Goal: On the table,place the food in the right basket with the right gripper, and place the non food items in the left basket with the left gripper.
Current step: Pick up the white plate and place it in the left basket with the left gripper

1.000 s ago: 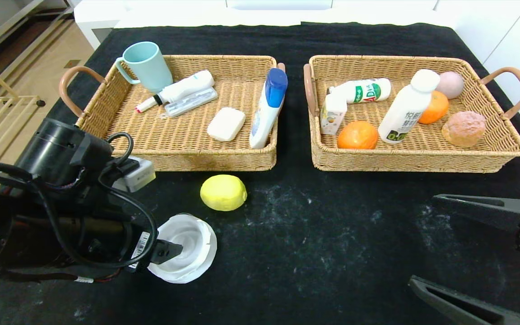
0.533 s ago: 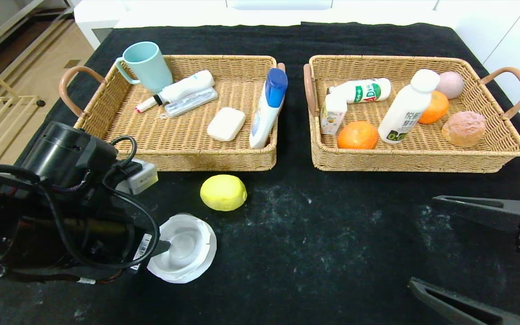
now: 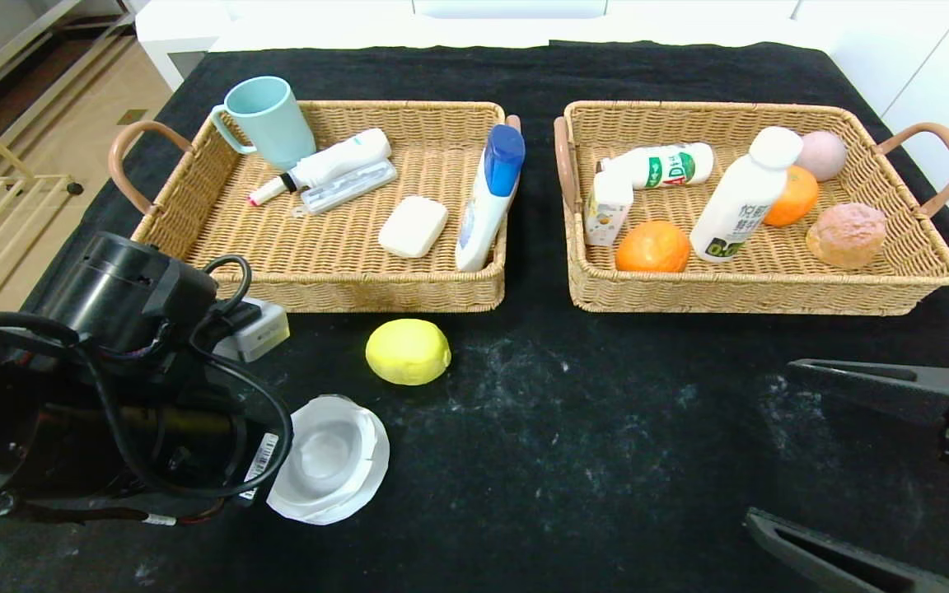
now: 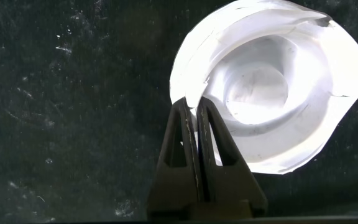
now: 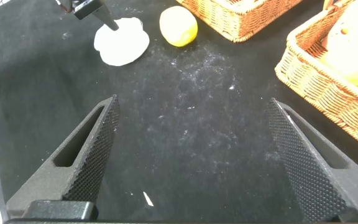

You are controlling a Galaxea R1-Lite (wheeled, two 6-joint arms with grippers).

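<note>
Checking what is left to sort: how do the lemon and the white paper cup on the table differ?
The lemon is yellow and rounded; the cup is white, crumpled and flattened. The lemon lies free near the left basket; the cup's rim is pinched by the shut left gripper. Both rest on the black table, outside the baskets.

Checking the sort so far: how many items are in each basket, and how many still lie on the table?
Left basket: 5
Right basket: 7
On the table: 2, the lemon and the white paper cup, gripped by the left gripper
Total: 14
</note>
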